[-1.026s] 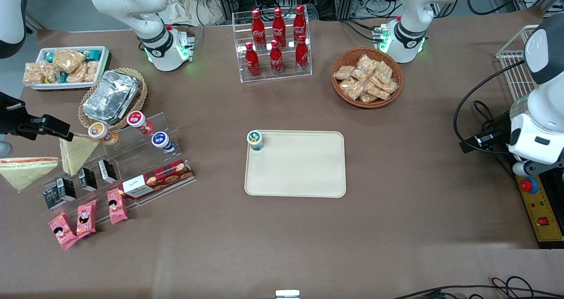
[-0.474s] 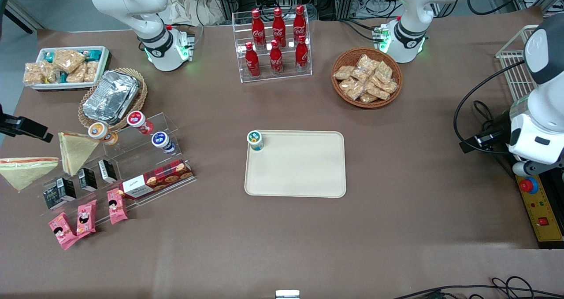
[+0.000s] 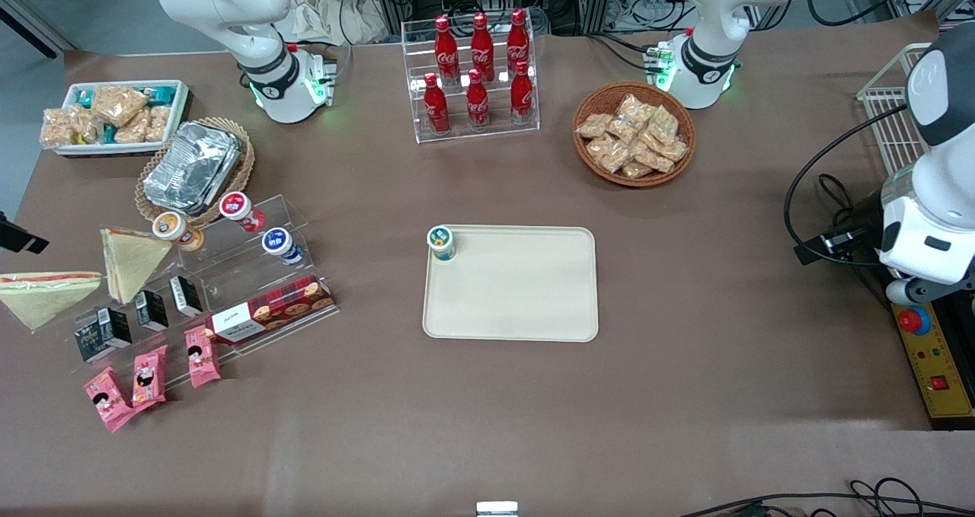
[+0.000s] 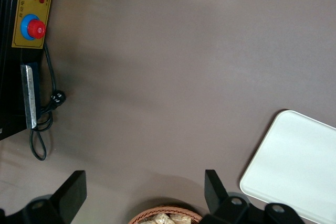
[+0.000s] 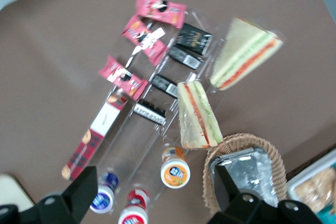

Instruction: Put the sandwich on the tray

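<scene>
Brown tabletop lies well below the spread, empty gripper (image 5: 149, 195), which has pulled up and outward, leaving the sandwich (image 5: 247, 53) untouched, far from the tray (image 3: 510, 288).

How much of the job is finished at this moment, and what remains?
Done: nothing yet. The sandwich lies on the table at the working arm's end, and the tray holds only a small bottle. In hand: the gripper hangs above the rack beside the sandwich, jaws open and empty. Left: grasp the sandwich, carry it over, and set it on the tray.
</scene>
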